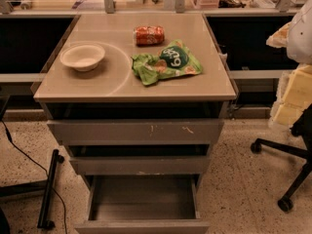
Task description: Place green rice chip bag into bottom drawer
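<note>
The green rice chip bag (165, 62) lies flat on the right half of the cabinet top, crinkled, with its dark green round logo facing up. The bottom drawer (141, 226) is pulled out towards me and its inside shows nothing in it. My gripper (282, 35) shows only partly at the right edge of the view, well above the height of the cabinet top. It is to the right of the bag and does not touch it. It holds nothing that I can see.
An orange-red can (149, 34) lies on its side just behind the bag. A white bowl (82, 56) stands at the left of the top. The two upper drawers (136, 130) stick out slightly. An office chair base (287, 169) is on the right and a black stand (48, 189) on the left.
</note>
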Controlling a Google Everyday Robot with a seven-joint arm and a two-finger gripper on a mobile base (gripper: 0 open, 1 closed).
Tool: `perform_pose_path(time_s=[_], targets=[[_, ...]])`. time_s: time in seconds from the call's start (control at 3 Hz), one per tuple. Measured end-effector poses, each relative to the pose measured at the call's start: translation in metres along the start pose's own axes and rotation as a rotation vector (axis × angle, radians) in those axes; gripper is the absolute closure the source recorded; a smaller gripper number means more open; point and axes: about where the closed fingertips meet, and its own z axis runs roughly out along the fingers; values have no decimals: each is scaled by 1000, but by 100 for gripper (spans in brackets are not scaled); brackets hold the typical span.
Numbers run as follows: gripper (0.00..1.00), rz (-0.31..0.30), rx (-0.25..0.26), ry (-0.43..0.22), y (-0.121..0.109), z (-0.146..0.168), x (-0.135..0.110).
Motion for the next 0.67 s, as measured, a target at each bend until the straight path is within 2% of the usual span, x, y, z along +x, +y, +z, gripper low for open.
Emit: perform_pose_path(time_s=[0.33, 0.67], targets=[[0, 0, 0, 0, 0, 0, 0], [0, -9, 21, -28, -12, 0, -5]])
